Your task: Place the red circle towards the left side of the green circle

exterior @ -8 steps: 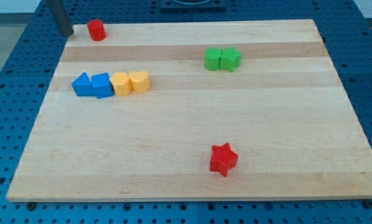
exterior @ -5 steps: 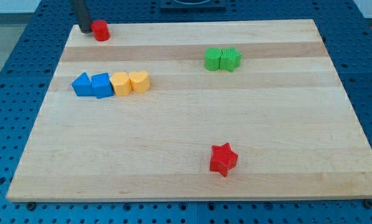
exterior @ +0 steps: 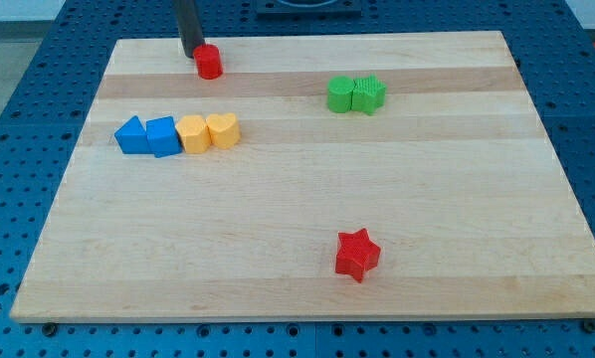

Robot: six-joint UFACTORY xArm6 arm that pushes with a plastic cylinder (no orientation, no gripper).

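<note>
- One red circle block (exterior: 209, 62), near the view's top edge of the wooden board (exterior: 307, 239), left of centre.
- My tip (exterior: 192, 55) sits touching it on its upper-left side; it's a bare rod, no jaws to open or close.
- Two green blocks: green circle (exterior: 340, 94) touching a ridged green block (exterior: 369, 94), well right of the red circle.
- Two blue (exterior: 131, 135) (exterior: 163, 136), two yellow (exterior: 193, 133) (exterior: 223, 129) in a row; one red star (exterior: 356, 255).
</note>
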